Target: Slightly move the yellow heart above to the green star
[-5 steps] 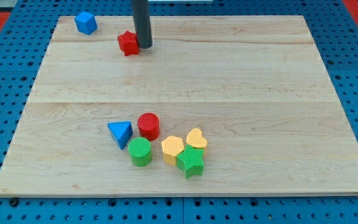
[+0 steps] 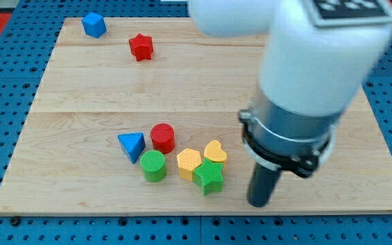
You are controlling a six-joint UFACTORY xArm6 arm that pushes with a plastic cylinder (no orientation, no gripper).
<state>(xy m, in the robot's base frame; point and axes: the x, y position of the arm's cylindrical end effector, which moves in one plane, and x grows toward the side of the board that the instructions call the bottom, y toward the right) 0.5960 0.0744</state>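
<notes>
The yellow heart [image 2: 216, 151] lies on the wooden board, touching the upper right side of the green star [image 2: 209, 177]. A yellow hexagon [image 2: 188, 162] touches the star's left side. My tip [image 2: 258, 203] rests on the board to the right of the green star, about a block's width away, and below and right of the yellow heart. The large white and black arm body fills the view's upper right above the rod.
A green cylinder [image 2: 154, 165], a red cylinder [image 2: 162, 137] and a blue triangle [image 2: 132, 145] cluster left of the star. A red star [image 2: 141, 47] and a blue cube [image 2: 93, 24] sit near the view's top left. The board's bottom edge [image 2: 196, 212] is close below my tip.
My tip has moved from beside the red star at the view's top to the bottom right, beside the green star. The arm body now shows large. No block has moved.
</notes>
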